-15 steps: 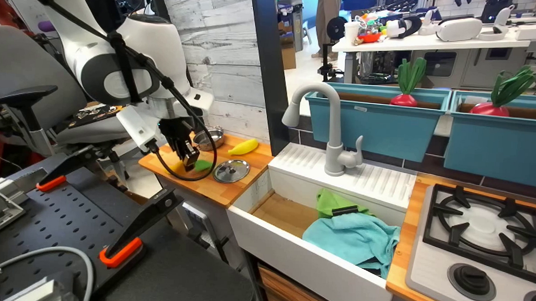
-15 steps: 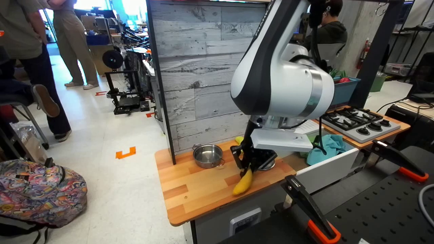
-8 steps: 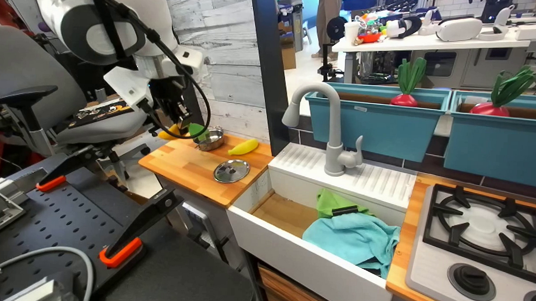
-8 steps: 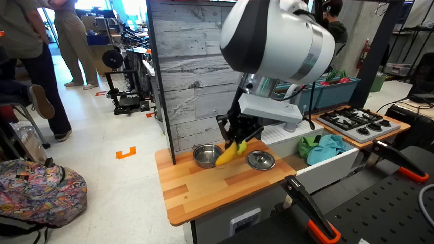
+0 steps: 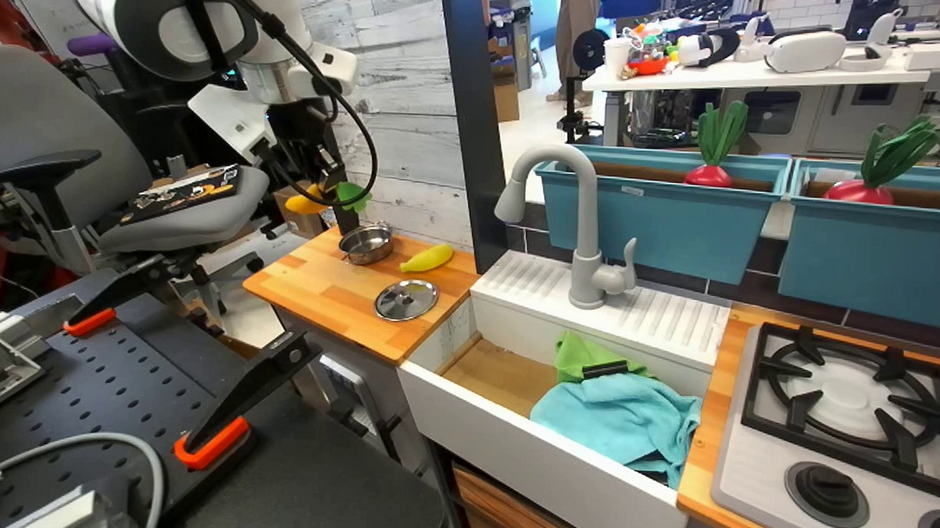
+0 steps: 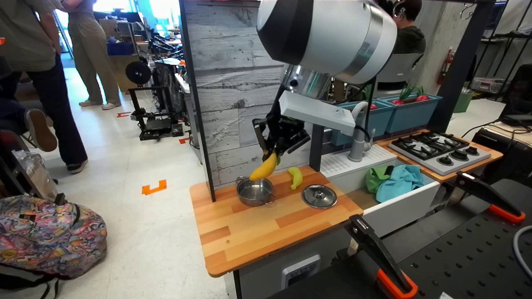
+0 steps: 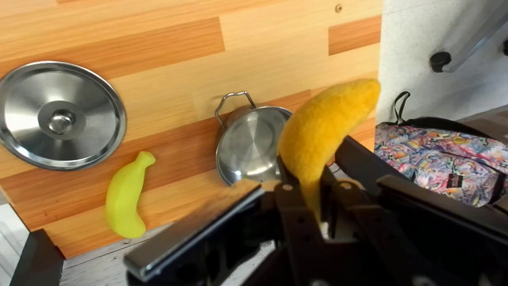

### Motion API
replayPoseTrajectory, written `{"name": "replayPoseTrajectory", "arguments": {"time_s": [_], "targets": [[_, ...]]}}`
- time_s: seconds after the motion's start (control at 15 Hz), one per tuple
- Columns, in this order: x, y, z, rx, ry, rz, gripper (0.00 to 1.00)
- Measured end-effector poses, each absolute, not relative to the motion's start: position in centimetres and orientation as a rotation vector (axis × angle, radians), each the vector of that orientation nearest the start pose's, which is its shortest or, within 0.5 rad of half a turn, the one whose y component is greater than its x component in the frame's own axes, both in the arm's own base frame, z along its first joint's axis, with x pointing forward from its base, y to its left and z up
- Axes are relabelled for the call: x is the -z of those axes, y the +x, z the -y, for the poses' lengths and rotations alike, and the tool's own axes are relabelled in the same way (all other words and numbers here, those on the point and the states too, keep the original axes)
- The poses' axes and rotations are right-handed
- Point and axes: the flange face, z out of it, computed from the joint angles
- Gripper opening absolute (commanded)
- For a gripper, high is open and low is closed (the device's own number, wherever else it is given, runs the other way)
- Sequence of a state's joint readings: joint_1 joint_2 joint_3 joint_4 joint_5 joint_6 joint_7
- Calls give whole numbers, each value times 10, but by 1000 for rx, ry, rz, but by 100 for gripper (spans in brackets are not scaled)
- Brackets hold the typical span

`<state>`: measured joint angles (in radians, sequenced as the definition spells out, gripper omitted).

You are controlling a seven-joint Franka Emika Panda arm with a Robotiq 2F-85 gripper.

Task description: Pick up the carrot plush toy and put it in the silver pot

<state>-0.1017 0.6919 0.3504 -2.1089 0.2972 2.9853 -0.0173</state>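
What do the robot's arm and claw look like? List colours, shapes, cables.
The arm is rounded and white with black bands; a black cable loops along it. The claw is black, with angular, jointed fingers, near a boxy white casing.

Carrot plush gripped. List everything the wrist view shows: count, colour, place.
wooden counter: 1, brown, left and centre
carrot plush toy: 1, orange-yellow, gripped, centre right
silver pot: 1, silver, on counter, centre
pot lid: 1, silver, on counter, left
toy banana: 1, yellow-green, on counter, lower left
fastener: 1, brassy, in counter, top
floor: 1, pale grey, right
backpack: 1, multicoloured, on floor, right
furniture leg: 1, grey, top right
plank wall: 1, grey, bottom
post: 1, dark grey, lower left
drainboard: 1, white, left edge
gripper: 1, black, bottom, holding plush
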Motion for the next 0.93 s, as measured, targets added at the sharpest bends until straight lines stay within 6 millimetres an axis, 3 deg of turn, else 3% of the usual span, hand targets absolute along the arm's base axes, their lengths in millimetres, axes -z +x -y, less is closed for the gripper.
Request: {"name": "replayPoseTrajectory", "arguments": {"time_s": [0.33, 0.93], "targets": [[-106, 585, -119, 241, -2816, -210, 4], [-50, 601, -117, 206, -2831, -259, 4]]}}
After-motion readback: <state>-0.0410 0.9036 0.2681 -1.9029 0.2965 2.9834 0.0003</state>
